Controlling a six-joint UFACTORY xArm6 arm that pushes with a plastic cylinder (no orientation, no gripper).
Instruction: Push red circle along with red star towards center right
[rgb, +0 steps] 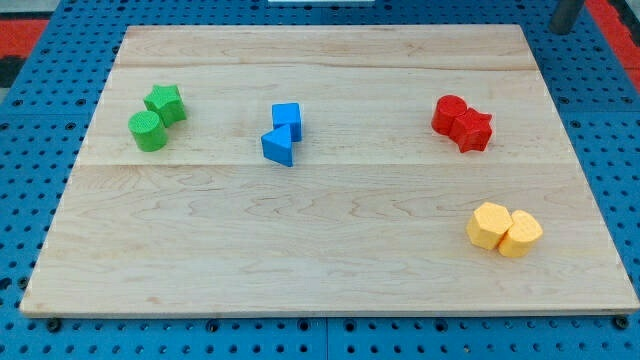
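Note:
The red circle (449, 113) and the red star (473, 130) sit touching each other on the wooden board (330, 260), right of its middle in the upper half; the circle is on the left and slightly higher, the star on the right. My rod (566, 15) shows only as a dark stub at the view's top right corner, beyond the board's edge, well up and to the right of the red pair. Its tip touches no block.
A green star (165, 102) and a green circle (148, 131) sit together at the upper left. Two blue blocks, a cube (287, 119) and a triangle (279, 146), sit at centre left. Two yellow blocks (504, 229) sit at the lower right. A blue pegboard (620, 180) surrounds the board.

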